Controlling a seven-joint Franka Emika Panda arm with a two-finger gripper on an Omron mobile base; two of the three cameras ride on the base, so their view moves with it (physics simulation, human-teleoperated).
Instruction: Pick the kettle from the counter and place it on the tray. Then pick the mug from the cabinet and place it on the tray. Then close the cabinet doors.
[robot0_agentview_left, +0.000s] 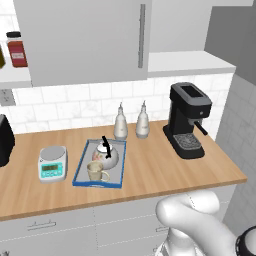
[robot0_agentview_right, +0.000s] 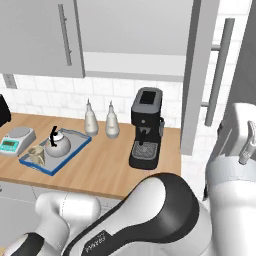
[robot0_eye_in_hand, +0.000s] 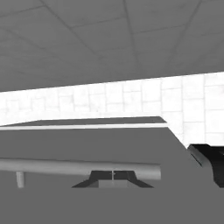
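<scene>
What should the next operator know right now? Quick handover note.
Claw: shut, holding nothing, right by a cabinet door's bar handle.
Kettle and mug: both on the tray, on the counter.
Done: kettle and mug placed.
Left: close the cabinet doors. Left door looks closed or nearly so; right door stands open, edge-on in the right base view.

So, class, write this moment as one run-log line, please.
kettle: on tray | mug: on tray | gripper: shut, at door handle | right cabinet door: open
</scene>
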